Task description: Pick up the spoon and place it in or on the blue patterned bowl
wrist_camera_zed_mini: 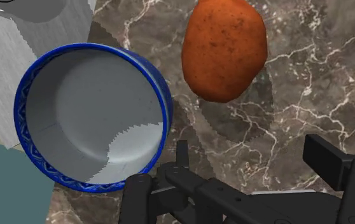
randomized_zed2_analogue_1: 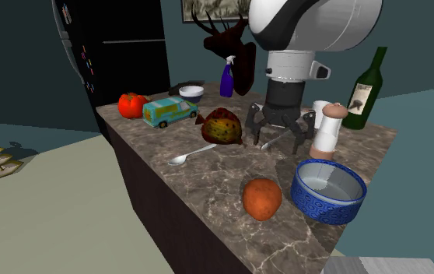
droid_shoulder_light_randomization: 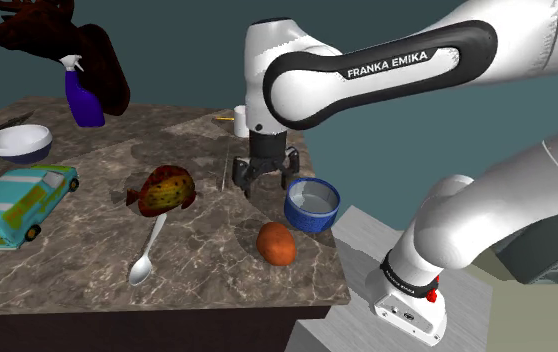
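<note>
The silver spoon lies flat on the marble counter, its handle running under a mottled brown-and-yellow lump. The blue patterned bowl stands empty near the counter's corner. My gripper hangs open a little above the counter, with nothing between its fingers. It sits just beside the bowl and apart from the spoon, which is further toward the shoulder view's left.
An orange-brown potato rests between spoon and bowl. A toy van, a white bowl and a purple spray bottle stand further off. A wine bottle and a white grinder stand behind the gripper.
</note>
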Tool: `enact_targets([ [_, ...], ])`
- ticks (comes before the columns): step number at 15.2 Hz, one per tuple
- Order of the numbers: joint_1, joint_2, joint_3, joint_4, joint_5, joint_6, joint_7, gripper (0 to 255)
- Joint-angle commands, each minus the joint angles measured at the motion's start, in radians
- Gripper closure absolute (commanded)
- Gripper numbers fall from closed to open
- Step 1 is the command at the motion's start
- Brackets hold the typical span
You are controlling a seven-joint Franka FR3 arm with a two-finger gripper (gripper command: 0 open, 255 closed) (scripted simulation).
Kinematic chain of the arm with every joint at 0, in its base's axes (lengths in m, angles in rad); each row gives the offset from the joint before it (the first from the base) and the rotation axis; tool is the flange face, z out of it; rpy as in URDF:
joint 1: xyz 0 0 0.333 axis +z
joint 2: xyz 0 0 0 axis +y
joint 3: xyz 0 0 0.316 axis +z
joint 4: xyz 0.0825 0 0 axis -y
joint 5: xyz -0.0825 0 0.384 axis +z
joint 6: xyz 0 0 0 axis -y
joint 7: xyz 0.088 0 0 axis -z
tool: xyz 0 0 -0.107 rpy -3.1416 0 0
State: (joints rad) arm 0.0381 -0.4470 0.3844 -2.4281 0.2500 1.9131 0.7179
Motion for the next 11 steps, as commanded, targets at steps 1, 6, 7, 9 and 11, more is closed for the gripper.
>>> enact_targets([
  [1, 0.000, 0.059, 0.035, 0.024, 0.017, 0.055, 0.062, 0],
  [6, -0.008, 0.226, 0.113, 0.111, 0.016, 0.180, 0.216, 0],
  [7, -0.009, 0.262, 0.127, 0.132, 0.009, 0.204, 0.249, 0],
  [9, -0.010, 0.336, 0.151, 0.178, -0.014, 0.248, 0.316, 0],
  [11, -0.007, 0.412, 0.170, 0.228, -0.045, 0.289, 0.387, 0],
])
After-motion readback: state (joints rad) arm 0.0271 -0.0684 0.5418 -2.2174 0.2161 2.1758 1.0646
